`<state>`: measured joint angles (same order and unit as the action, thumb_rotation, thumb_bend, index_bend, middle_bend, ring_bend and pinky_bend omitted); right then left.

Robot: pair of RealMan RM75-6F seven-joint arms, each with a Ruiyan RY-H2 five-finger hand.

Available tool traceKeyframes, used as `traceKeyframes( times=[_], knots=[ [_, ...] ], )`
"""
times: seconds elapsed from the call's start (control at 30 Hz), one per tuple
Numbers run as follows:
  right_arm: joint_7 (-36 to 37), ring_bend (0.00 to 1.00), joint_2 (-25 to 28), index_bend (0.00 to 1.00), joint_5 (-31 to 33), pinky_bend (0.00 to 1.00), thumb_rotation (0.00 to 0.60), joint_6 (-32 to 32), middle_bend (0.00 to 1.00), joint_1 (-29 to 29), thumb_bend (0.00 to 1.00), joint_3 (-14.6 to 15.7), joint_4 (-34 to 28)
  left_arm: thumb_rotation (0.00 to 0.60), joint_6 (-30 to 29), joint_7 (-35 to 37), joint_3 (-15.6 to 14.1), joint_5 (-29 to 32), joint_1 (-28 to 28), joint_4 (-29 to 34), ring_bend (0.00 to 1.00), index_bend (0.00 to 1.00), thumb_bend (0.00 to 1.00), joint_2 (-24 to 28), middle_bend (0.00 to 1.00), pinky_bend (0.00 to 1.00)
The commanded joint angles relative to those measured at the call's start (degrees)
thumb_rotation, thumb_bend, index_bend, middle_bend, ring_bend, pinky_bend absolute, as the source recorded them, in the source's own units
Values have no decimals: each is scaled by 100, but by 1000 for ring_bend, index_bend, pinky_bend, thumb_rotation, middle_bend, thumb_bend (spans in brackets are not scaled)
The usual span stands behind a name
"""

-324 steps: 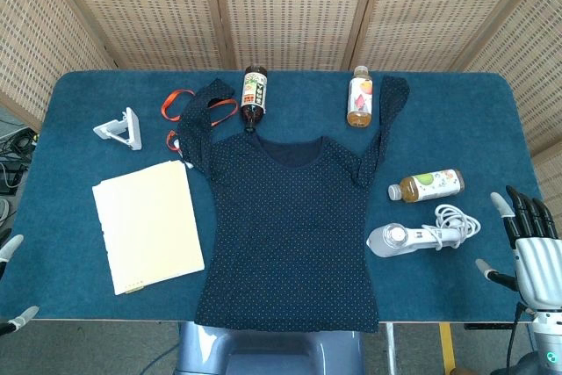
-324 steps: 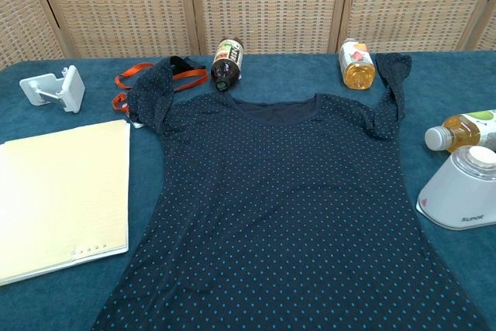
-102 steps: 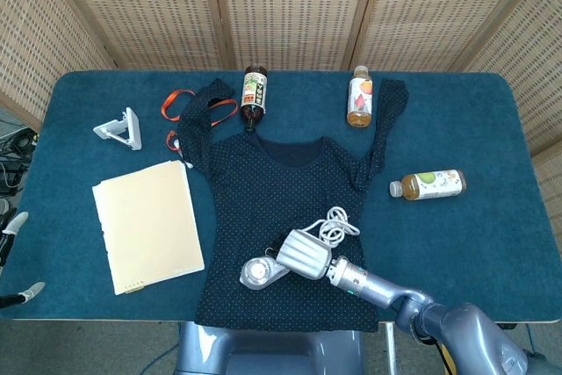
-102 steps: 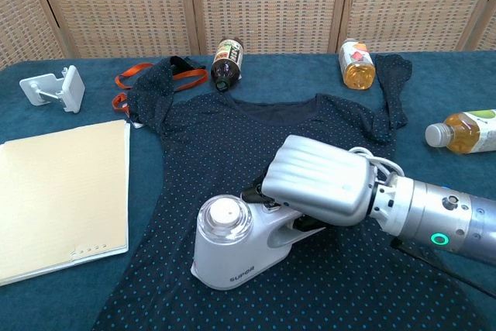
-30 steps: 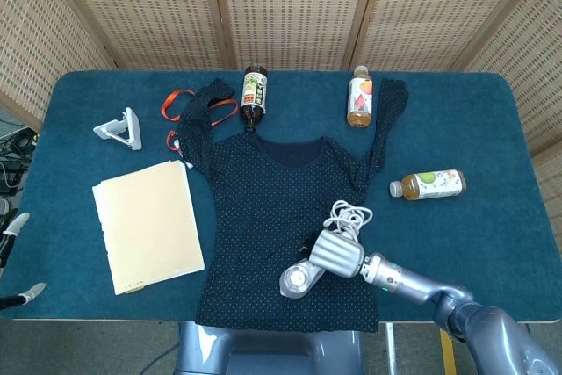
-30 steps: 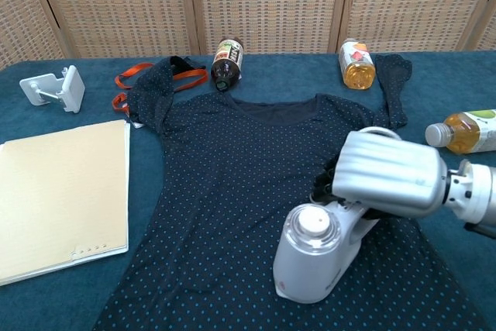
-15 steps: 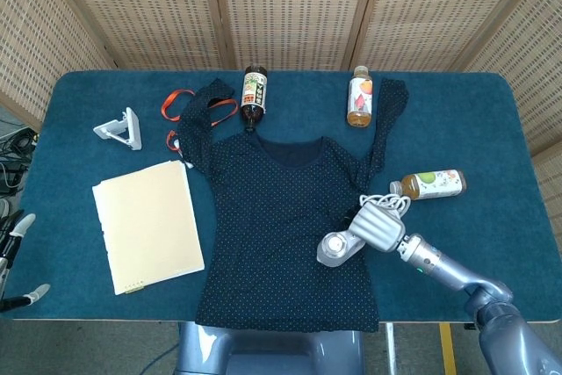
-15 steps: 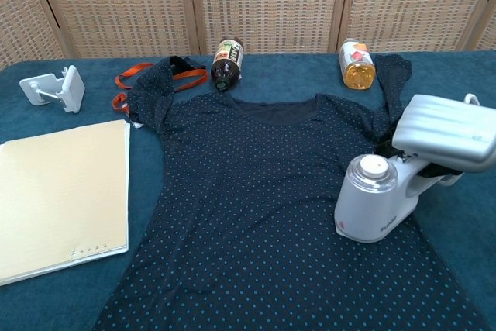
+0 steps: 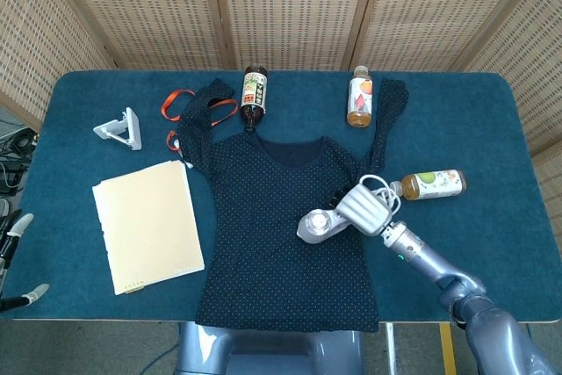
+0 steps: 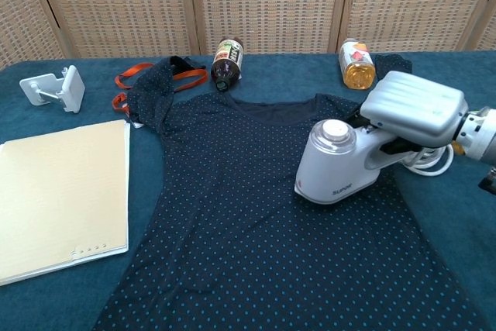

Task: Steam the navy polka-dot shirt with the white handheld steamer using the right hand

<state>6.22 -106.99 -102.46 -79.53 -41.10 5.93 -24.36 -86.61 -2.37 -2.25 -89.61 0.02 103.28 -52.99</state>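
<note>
Gripping the white handheld steamer (image 10: pixel 335 162) by its handle, right hand (image 10: pixel 412 111) holds its head down on the navy polka-dot shirt (image 10: pixel 256 222), right of the chest area. Shirt lies flat on the blue surface (image 9: pixel 492 129), hem nearest. Left hand (image 9: pixel 13 261) at the near left edge, only fingertips showing; it is open and empty. Cream notepad (image 9: pixel 147 224) left of the shirt. Green-label bottle (image 9: pixel 430 184) just beyond the right hand. Farther back: white stand (image 9: pixel 120 128), orange strap (image 9: pixel 180 103), dark bottle (image 9: pixel 254 92), orange bottle (image 9: pixel 360 97).
</note>
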Motion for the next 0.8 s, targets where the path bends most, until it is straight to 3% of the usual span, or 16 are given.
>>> traceKeyframes(
  times=[0.03,0.33,0.8],
  knots=[
    [-181,724,-141,873,-45,940,600,117,718,-34,1000,64,-13,600,-9,61,-3,-9,5,-14,0,0,0,15,0,0],
    [-578,724,-308,872,-369,941,600,35,718,-130,1000,328,-272,600,-13,101,-1,-24,2,-18,0,0,0,23,0,0],
    [-1236,724,-302,871,-902,941,600,-281,717,-296,1000,584,-1512,600,-5,112,9,-14,-7,-29,0,0,0,20,0,0]
  ],
)
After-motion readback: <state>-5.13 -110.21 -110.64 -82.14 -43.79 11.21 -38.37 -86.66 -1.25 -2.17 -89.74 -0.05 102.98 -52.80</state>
